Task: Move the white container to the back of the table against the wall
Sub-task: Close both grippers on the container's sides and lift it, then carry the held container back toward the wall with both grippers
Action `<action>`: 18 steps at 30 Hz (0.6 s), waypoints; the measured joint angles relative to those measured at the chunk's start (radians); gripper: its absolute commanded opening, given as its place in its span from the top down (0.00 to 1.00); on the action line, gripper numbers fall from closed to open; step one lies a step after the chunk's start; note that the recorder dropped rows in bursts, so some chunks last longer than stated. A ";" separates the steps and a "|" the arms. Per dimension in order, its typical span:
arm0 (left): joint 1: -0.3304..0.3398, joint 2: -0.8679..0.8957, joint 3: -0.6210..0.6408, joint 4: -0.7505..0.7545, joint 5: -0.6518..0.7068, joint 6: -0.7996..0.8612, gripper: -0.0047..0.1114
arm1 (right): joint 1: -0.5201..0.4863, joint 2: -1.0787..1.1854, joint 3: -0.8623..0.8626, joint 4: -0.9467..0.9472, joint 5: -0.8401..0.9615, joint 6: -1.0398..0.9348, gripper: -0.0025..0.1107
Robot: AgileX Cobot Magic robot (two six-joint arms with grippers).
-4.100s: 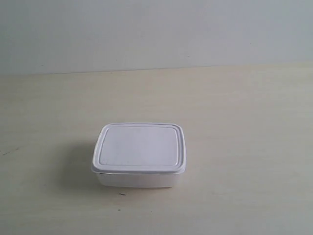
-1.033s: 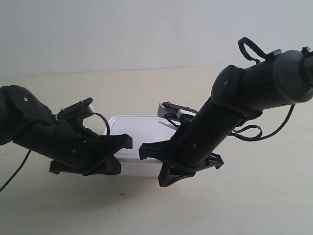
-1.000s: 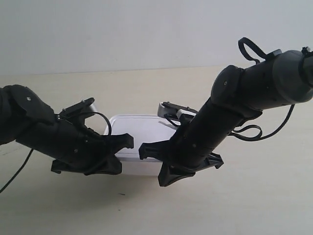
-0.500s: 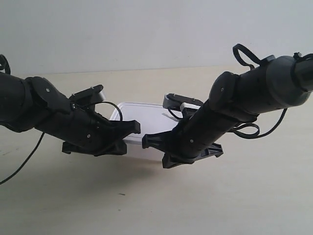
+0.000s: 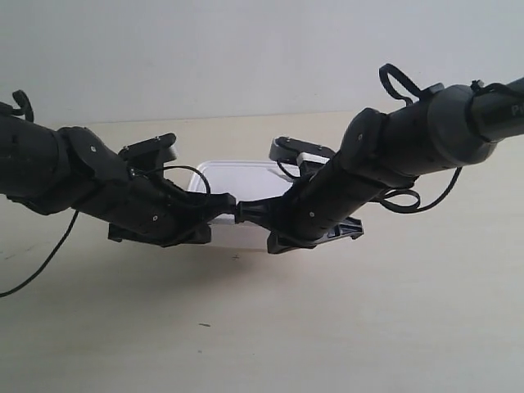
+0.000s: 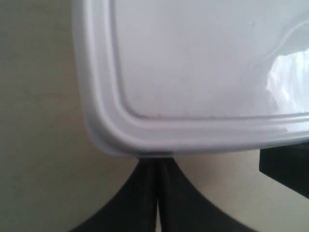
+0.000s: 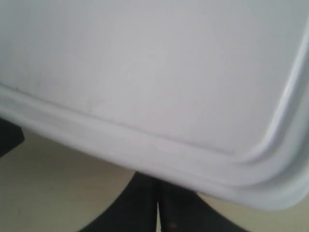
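The white container [image 5: 241,180] sits on the beige table [image 5: 270,327], its lid partly hidden behind both black arms. My left gripper [image 5: 227,201] is shut, its tips touching the container's near wall under the lid rim. My right gripper [image 5: 245,210] is shut too, and presses the same near wall beside it. In the left wrist view the closed left gripper [image 6: 155,163] meets the container [image 6: 203,63] below a rounded corner. In the right wrist view the closed right gripper [image 7: 157,182] goes under the rim of the container [image 7: 145,63]. The wall [image 5: 246,57] rises behind.
A black cable [image 5: 37,266] trails from the left arm across the table. The table's back edge meets the wall a short way beyond the container. A tiny dark speck [image 5: 204,325] lies on the near table.
The container has slid farther back toward the wall, with both shut grippers following behind it. About four seconds ago it stood alone nearer the front, no arms in view.
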 measured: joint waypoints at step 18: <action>0.000 0.097 -0.131 0.049 -0.046 0.003 0.96 | -0.106 0.080 -0.133 -0.003 0.020 0.018 0.98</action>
